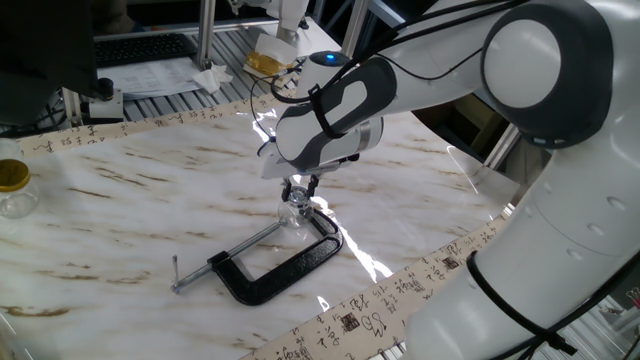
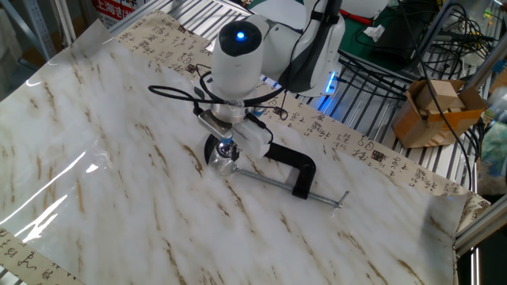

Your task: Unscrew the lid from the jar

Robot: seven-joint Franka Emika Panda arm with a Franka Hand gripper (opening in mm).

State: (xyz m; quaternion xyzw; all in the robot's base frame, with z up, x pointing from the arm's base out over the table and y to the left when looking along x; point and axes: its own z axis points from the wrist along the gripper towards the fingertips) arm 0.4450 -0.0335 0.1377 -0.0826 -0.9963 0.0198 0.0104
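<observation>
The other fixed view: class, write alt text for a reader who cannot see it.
A white robot arm's gripper points down onto a tiny clear jar held at one end of a black C-clamp on a marble-patterned table.

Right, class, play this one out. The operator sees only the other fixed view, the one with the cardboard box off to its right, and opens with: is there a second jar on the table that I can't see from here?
Observer: Yes. One fixed view shows a larger jar with a yellow-gold lid. It stands near the table's edge, well apart from the small jar under the pincer.
Operator: And what lies past the table on that side?
Observer: A black keyboard, beyond the table's patterned border.
</observation>
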